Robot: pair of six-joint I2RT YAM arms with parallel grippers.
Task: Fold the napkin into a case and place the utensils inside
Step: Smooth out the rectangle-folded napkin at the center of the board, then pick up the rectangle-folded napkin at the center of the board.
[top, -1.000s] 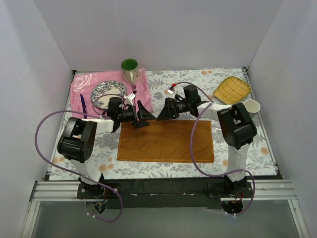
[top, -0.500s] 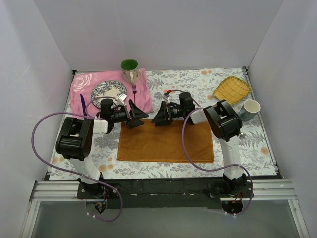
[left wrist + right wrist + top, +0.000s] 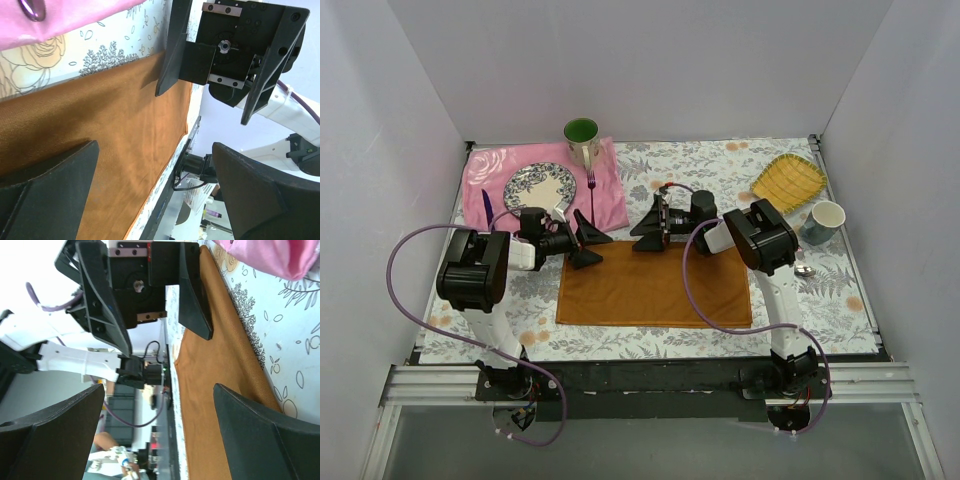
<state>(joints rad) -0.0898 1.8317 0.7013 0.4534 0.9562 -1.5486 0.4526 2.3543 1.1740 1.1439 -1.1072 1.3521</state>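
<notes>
While white walls (image 3: pixel 640 70) enclose the floral-covered desk (image 3: pixel 720 170) on three sides, the napkin (image 3: pixel 655 285) lies folded in half at near centre; the left tool (image 3: pixel 588 243) and right tool (image 3: pixel 648 228), both spread wide and holding nothing, face each other over its far edge; a pink cloth (image 3: pixel 610 200) lies far left.

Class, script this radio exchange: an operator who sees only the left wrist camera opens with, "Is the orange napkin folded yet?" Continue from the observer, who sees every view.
Observer: Yes, in half. The napkin lies doubled over as a half-size rectangle.
Operator: Where is a fork?
Observer: A purple fork lies on the pink cloth, beside the plate.
Operator: And a spoon?
Observer: A small silver spoon lies on the flowered tablecloth, near the white cup.
</notes>
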